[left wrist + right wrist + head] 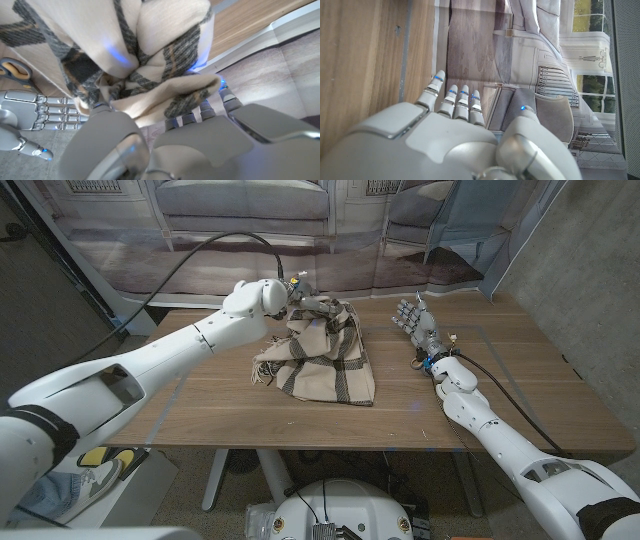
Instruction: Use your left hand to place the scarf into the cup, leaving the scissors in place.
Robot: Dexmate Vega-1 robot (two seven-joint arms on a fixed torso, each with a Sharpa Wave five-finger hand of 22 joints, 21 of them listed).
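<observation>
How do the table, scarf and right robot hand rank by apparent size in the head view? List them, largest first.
1. table, by far largest.
2. scarf, heaped on it.
3. right robot hand, smallest.
The gaps are plain; nearness does not blur them.

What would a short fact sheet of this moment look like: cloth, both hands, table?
cloth: cream and grey plaid scarf, top bunched and lifted, lower part spread on the table
left hand: white robot left hand is open at the scarf's top
right hand: right hand open, fingers apart, holds nothing
scissors: grey handle beside the scarf
table: brown wooden table
cup: cannot tell
</observation>
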